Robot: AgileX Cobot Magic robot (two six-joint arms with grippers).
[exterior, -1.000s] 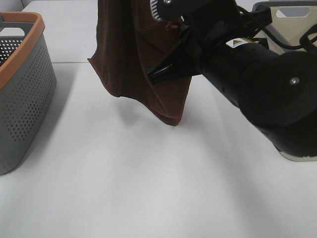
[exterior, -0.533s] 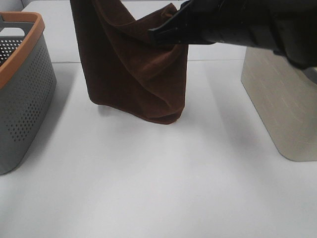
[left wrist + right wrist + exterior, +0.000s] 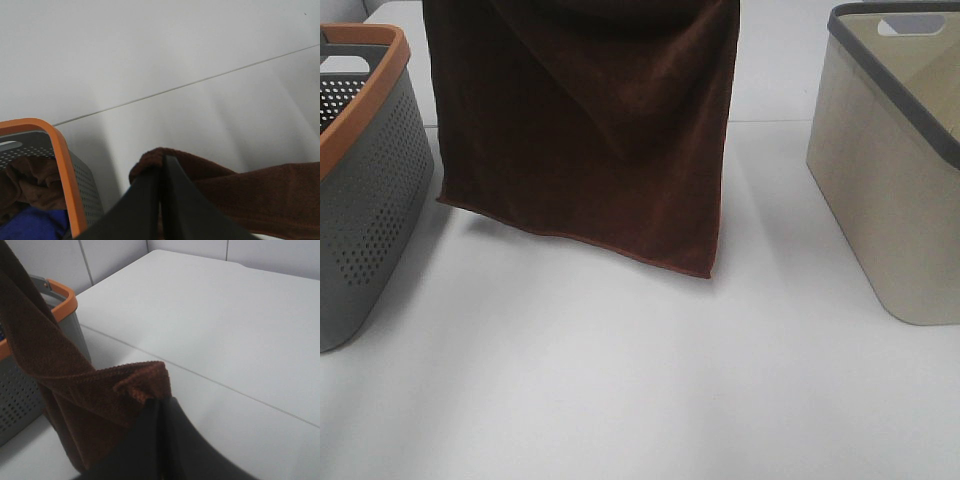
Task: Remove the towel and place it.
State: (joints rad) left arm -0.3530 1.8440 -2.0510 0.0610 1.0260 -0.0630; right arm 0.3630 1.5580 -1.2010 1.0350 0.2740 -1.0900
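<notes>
The dark brown towel hangs spread wide between the two baskets, its lower edge just above the white table. Its top edge and both grippers are above the exterior high view's frame. In the left wrist view my left gripper is shut on one upper corner of the towel. In the right wrist view my right gripper is shut on another bunched corner of the towel, which drapes down from it. No white label shows.
A grey perforated basket with an orange rim stands at the left; in the left wrist view it holds brown and blue cloth. A beige basket with a grey rim stands at the right.
The right arm has risen out of the exterior high view. The towel, bunched a second ago, now hangs stretched flat and wide between the two grippers.
</notes>
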